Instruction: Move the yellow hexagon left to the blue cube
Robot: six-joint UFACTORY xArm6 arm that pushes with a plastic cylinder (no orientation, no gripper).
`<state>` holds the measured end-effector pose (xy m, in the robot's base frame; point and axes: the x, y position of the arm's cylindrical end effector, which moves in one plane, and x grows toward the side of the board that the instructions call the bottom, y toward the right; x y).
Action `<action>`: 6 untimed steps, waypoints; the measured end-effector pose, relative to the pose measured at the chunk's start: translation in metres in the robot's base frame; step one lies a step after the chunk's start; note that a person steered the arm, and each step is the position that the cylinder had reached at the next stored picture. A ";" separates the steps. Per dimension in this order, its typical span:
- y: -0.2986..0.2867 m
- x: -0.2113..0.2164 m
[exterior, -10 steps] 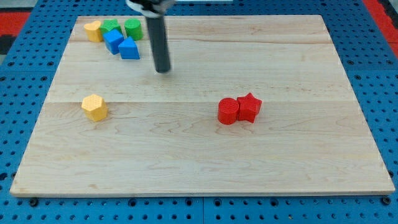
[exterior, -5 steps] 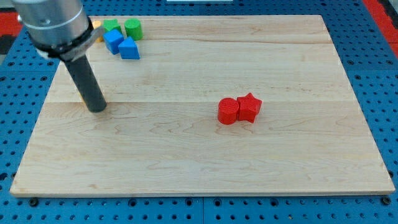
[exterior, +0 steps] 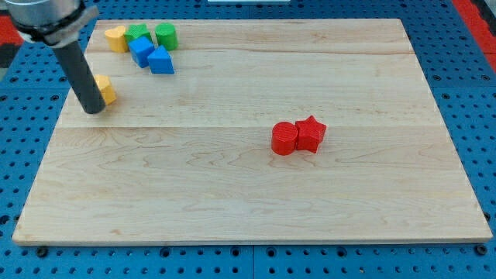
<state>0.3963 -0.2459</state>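
We have a single view, set in front of the wooden board (exterior: 248, 186) and above it, tilted down toward the far edge. It stands back enough that all four board edges fit, with the blue perforated table (exterior: 480, 116) bordering every side. The near edge runs wider than the far one. No second view overlaps it.

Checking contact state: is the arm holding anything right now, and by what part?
Nothing is held; there is only a rod. My tip sits against the yellow hexagon on its left, lower side, partly hiding it.
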 end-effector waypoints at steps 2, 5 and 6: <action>0.007 -0.046; 0.130 -0.028; 0.197 -0.009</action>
